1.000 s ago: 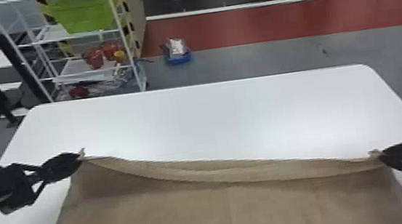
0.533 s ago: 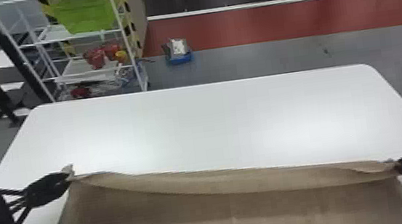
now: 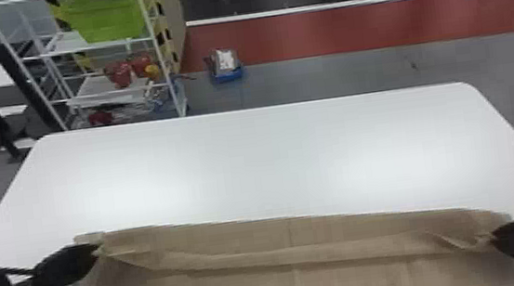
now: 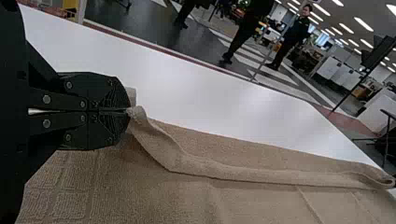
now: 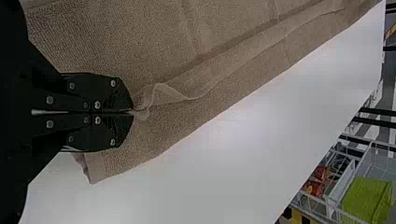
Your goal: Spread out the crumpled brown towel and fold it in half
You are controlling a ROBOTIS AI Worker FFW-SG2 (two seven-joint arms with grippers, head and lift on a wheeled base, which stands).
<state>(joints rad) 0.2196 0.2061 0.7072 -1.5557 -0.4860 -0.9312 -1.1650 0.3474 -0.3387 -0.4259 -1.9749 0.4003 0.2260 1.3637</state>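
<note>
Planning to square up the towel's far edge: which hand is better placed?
Probably the right hand: it pinches the towel near its right end, where the far edge lies closer to the robot than at the left.

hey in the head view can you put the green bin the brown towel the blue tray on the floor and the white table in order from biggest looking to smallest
White table
Brown towel, cut off by the bottom edge
Green bin
Blue tray
</note>
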